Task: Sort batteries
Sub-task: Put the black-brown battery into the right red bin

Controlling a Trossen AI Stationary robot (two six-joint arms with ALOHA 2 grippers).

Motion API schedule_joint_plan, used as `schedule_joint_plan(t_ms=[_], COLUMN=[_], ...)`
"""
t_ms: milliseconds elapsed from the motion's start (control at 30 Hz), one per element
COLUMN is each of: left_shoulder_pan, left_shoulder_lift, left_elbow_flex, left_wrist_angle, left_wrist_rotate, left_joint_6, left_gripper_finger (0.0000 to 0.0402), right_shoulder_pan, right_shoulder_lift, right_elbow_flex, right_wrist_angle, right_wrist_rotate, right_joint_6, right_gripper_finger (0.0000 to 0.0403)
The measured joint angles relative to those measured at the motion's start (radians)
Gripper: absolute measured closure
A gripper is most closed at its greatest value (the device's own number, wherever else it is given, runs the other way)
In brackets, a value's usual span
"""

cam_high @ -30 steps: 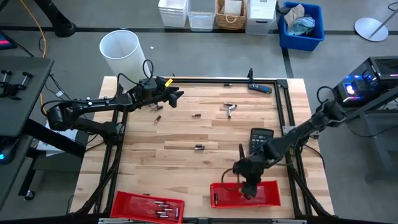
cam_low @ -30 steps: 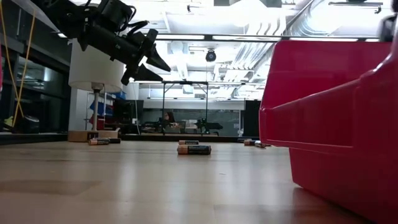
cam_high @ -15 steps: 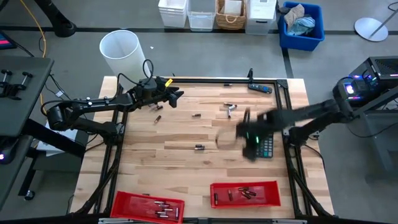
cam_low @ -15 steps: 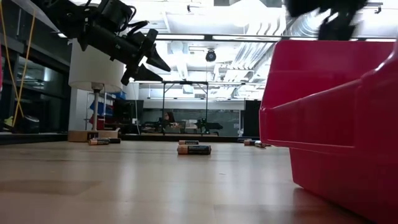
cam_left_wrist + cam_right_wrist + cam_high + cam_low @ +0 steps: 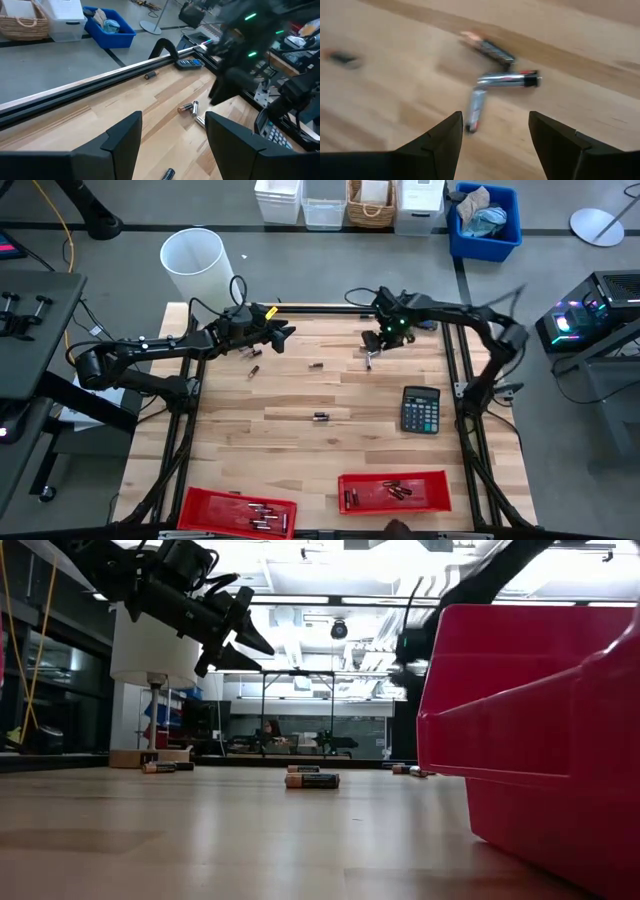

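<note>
High view had the dark right gripper [image 5: 381, 338] hanging over the far part of the light wooden table [image 5: 300, 450], right above a little cluster of silvery and dark cylindrical batteries [image 5: 369, 354]. Its own wrist cam looked down past two fingers [image 5: 437, 145] spread well apart, with nothing between them, and three of those cells [image 5: 497, 75] lay on the wood just ahead, two silvery ones meeting at an angle and a dark one with a coppery end beside them. The dark left gripper [image 5: 283, 334] sat over the far left area of the table, fingers [image 5: 122, 140] also apart and empty, held above the surface in the low view [image 5: 240, 640]. More loose cells were scattered around: a pair just under the left gripper [image 5: 254, 353], one near it [image 5: 254, 369], a small one [image 5: 316, 365] toward the middle, one dark one [image 5: 320, 417] in the centre, and one [image 5: 150, 75] up against the far rail. Near edge had two red plastic trays, the left one [image 5: 200, 505] with several silvery cells [image 5: 262, 514] in it, the right one [image 5: 430, 480] with a few darker cells [image 5: 392, 489]. A black calculator with grey keys [image 5: 420, 409] lay on the right side, and a blue-and-black tool [image 5: 418, 321] rested at the far rail.
</note>
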State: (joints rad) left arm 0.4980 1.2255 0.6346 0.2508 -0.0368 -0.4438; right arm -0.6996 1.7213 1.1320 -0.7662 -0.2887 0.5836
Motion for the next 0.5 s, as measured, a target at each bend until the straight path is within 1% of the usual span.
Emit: schedule_joint_plan(t_ms=[100, 167, 233, 267, 333, 433, 500], left_shoulder_pan=[-0.003, -0.004, -0.011, -0.016, -0.033, -0.060, -0.072], left_shoulder_lift=[0.000, 0.000, 0.016, 0.034, 0.104, 0.271, 0.385], left_elbow_flex=[0.000, 0.000, 0.006, 0.024, 0.100, 0.266, 0.387], left_wrist_angle=[0.000, -0.003, -0.016, -0.058, -0.238, -0.488, -0.588], left_wrist_rotate=[0.000, 0.000, -0.002, -0.002, 0.003, 0.032, 0.043], left_joint_6=[0.002, 0.012, 0.019, 0.020, 0.059, 0.191, 0.257], left_gripper_finger=[0.0190, 0.0190, 0.0190, 0.0190, 0.0190, 0.0190, 0.0190], right_shoulder_pan=[-0.013, -0.005, 0.003, 0.004, -0.002, -0.012, -0.017], right_shoulder_lift=[0.061, 0.067, 0.064, 0.058, 0.033, -0.015, -0.055], right_elbow_flex=[-0.001, -0.001, -0.001, -0.001, -0.001, 0.000, 0.000], right_wrist_angle=[-0.007, -0.012, -0.008, -0.006, 0.004, 0.007, 0.004], right_wrist_rotate=[-0.009, 0.002, 0.034, 0.051, 0.071, 0.071, 0.070], right_joint_6=[-0.010, -0.017, -0.017, -0.016, -0.016, -0.016, -0.015], right_gripper_finger=[0.0181, 0.0181, 0.0181, 0.0181, 0.0181, 0.0181, 0.0181])
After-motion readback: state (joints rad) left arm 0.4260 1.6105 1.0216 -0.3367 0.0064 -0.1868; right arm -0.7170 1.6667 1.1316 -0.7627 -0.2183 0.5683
